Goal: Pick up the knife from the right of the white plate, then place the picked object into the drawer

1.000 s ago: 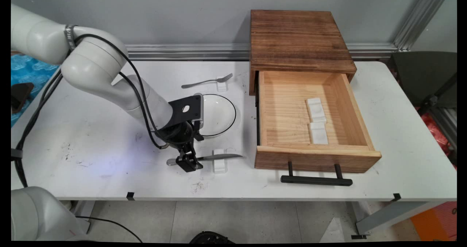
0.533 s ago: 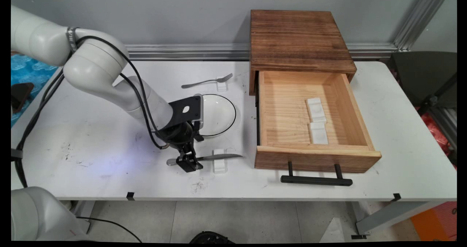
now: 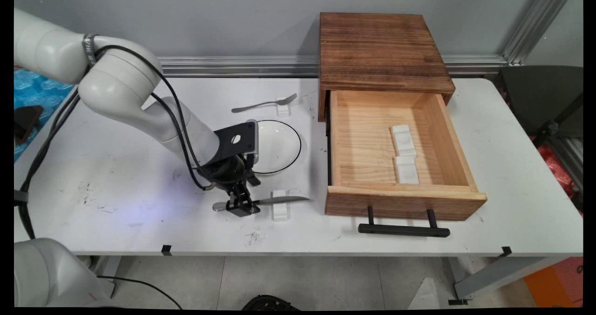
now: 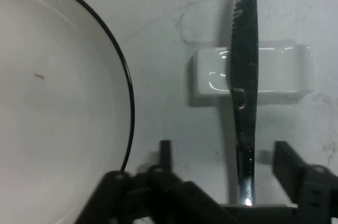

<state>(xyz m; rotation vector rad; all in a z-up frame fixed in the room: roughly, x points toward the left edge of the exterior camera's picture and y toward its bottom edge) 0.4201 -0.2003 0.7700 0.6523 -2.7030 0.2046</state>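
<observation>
A table knife (image 3: 279,199) lies along the table's near side, its blade resting on a small white holder (image 3: 281,208). My gripper (image 3: 242,206) is low over the knife's handle, with one finger on each side of it. In the hand view the knife (image 4: 244,76) runs up between the fingers (image 4: 288,160), with gaps on both sides, so the gripper (image 4: 224,151) is open and holds nothing. The white holder (image 4: 274,71) sits just past the fingertips. A white plate (image 3: 279,143) with a black rim (image 4: 130,102) lies close behind the hand.
A fork (image 3: 265,103) rests on another white holder behind the plate. To the right stands a dark wooden cabinet (image 3: 379,45) with its drawer (image 3: 363,143) pulled out, black handle (image 3: 403,230) toward the near edge. Two white holders (image 3: 403,138) (image 3: 406,168) lie in the drawer.
The gripper's fingers have drawn in slightly around the knife's handle. The knife, its holder and the plate have not moved.
</observation>
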